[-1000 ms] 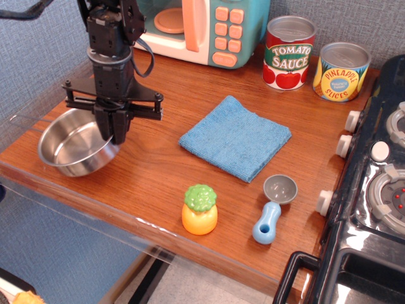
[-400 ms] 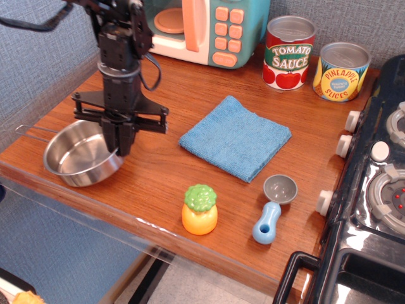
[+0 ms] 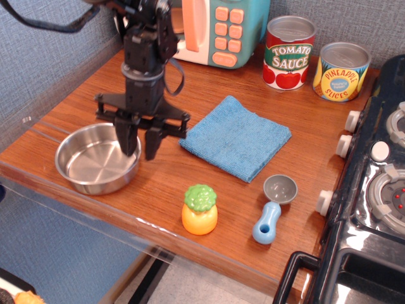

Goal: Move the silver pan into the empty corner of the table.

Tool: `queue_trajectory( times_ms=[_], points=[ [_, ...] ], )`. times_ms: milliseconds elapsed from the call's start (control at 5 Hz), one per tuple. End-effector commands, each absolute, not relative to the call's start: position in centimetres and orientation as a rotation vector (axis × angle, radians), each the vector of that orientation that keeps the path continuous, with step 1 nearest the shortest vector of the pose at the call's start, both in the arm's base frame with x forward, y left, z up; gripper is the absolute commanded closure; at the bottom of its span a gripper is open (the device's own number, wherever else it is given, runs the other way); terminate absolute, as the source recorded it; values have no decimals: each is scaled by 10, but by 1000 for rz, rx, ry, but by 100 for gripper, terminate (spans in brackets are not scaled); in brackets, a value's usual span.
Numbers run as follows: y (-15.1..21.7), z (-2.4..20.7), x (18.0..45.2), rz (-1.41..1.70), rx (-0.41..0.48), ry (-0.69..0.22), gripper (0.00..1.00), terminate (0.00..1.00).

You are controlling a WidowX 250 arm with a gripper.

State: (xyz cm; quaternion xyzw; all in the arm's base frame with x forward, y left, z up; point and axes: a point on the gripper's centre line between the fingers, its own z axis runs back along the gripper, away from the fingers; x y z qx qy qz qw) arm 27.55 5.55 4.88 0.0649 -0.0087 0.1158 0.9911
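1. I see my gripper point(image 3: 141, 144) spread apart with nothing in it, one finger inside the silver pan's point(image 3: 97, 158) right rim, the other outside.
2. The pan sits flat on the table point(image 3: 209, 101) near its front-left corner, beside the blue cloth point(image 3: 235, 136).

Counted: two tin cans point(image 3: 289, 52), one silver pan point(image 3: 97, 167), one blue cloth point(image 3: 235, 137), one grey scoop point(image 3: 273, 208), one toy pineapple point(image 3: 200, 209), one toy microwave point(image 3: 212, 28).
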Motion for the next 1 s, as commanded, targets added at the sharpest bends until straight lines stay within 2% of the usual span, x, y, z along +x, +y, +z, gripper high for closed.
queue_trajectory(
  times_ms=[0, 600, 800],
  points=[
    [6, 102, 268, 50, 108, -183, 0, 0],
    [-3, 94, 269, 51, 89, -150, 0, 0],
    [-3, 94, 269, 51, 89, -150, 0, 100]
  ],
)
